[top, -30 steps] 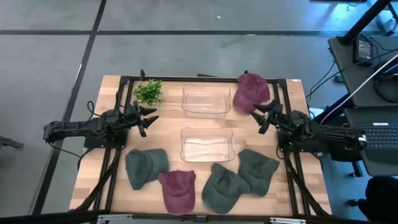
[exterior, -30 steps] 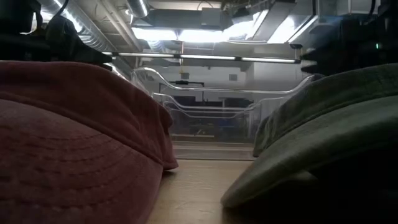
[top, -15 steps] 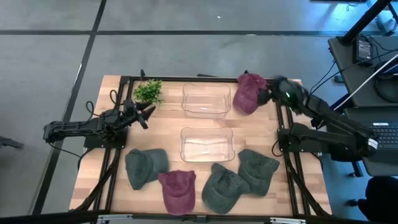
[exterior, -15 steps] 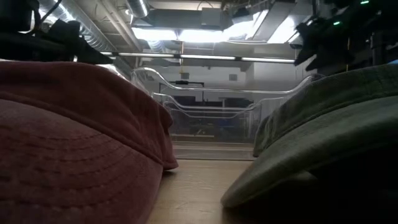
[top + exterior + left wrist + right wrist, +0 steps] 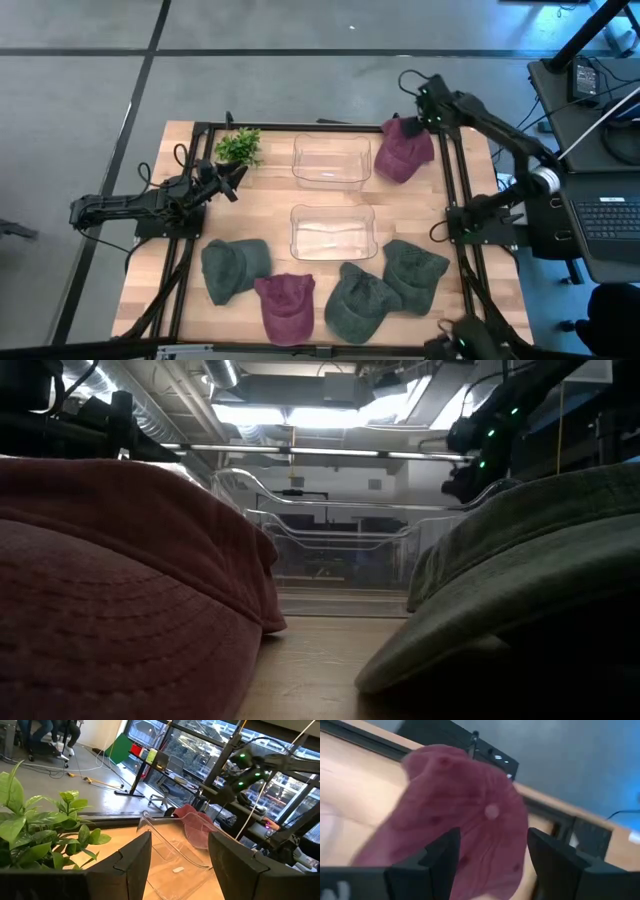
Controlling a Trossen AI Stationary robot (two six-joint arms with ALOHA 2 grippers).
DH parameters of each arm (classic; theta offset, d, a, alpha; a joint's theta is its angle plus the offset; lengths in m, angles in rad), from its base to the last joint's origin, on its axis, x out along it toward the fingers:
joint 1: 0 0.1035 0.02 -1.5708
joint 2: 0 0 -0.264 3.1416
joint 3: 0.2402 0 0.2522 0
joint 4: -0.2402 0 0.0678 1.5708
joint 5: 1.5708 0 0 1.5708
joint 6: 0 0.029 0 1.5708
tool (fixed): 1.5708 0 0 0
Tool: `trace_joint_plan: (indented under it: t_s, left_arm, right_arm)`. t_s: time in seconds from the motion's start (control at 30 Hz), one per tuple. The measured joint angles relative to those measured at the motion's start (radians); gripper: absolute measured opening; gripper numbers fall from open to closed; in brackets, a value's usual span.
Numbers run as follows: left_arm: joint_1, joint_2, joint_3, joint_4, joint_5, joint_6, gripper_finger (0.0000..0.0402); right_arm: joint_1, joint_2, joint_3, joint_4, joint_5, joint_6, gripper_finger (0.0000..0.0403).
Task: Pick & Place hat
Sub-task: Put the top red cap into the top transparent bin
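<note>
Right arm raised over maroon hat (image 5: 402,152), fingers (image 5: 429,865) apart; left fingers (image 5: 131,862) apart.

- The right gripper (image 5: 418,112) hangs with fingers spread over the far maroon hat (image 5: 402,150), nothing between them.
- That hat lies just beside the far clear bin (image 5: 331,161) on one side; the black frame rail (image 5: 456,170) borders the other.
- Bare wood lies between both bins (image 5: 331,231).
- Four hats (image 5: 285,305) crowd the near edge.
- The plant (image 5: 239,147) sits just beyond the left gripper (image 5: 229,182).
</note>
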State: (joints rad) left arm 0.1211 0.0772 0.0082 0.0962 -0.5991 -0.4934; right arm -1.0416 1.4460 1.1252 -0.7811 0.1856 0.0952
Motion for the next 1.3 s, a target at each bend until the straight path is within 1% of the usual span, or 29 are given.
trace_joint_plan:
  t_s: [0.17, 0.3, 0.37, 0.53, 0.6, 0.67, 0.73, 0.93, 0.97, 1.17, 1.3]
  left_arm:
    - [0.0, 0.0, 0.0, -0.001, 0.0, 0.0, 0.019]
    - [0.0, 0.0, 0.0, -0.002, 0.0, 0.0, 0.019]
    - [0.0, 0.0, 0.0, -0.002, 0.0, 0.0, 0.0191]
    - [0.0, 0.0, 0.0, -0.002, 0.0, 0.013, 0.019]
    - [0.0, 0.0, 0.0, -0.002, -0.001, 0.026, 0.019]
    - [0.0, 0.0, 0.0, -0.002, -0.003, 0.036, 0.0191]
    - [0.0, 0.0, 0.0, -0.002, -0.007, 0.043, 0.0191]
    - [0.0, 0.0, 0.0, -0.002, -0.013, 0.043, 0.0189]
    - [0.0, 0.0, 0.0, -0.002, -0.013, 0.043, 0.019]
    - [0.0, 0.0, 0.0, -0.002, -0.013, 0.043, 0.0191]
    - [0.0, 0.0, 0.0, -0.002, -0.014, 0.043, 0.019]
  right_arm:
    - [-0.005, 0.15, 0.073, 0.006, 0.007, -0.115, 0.023]
    - [-0.007, 0.238, 0.088, 0.014, 0.005, -0.18, 0.023]
    - [-0.009, 0.269, 0.088, 0.007, 0.008, -0.198, 0.023]
    - [-0.011, 0.322, 0.088, 0.008, 0.056, -0.209, 0.0229]
    - [-0.011, 0.335, 0.088, 0.009, 0.066, -0.209, 0.0223]
    - [-0.01, 0.342, 0.088, 0.006, 0.097, -0.209, 0.0205]
    - [-0.01, 0.344, 0.088, 0.003, 0.125, -0.21, 0.0173]
    - [-0.024, 0.344, 0.088, -0.001, 0.135, -0.238, 0.0052]
    - [-0.026, 0.344, 0.088, -0.004, 0.135, -0.244, 0.0045]
    - [-0.027, 0.34, 0.088, -0.038, 0.12, -0.258, 0.0045]
    - [-0.002, 0.272, 0.088, -0.118, 0.057, -0.261, 0.0045]
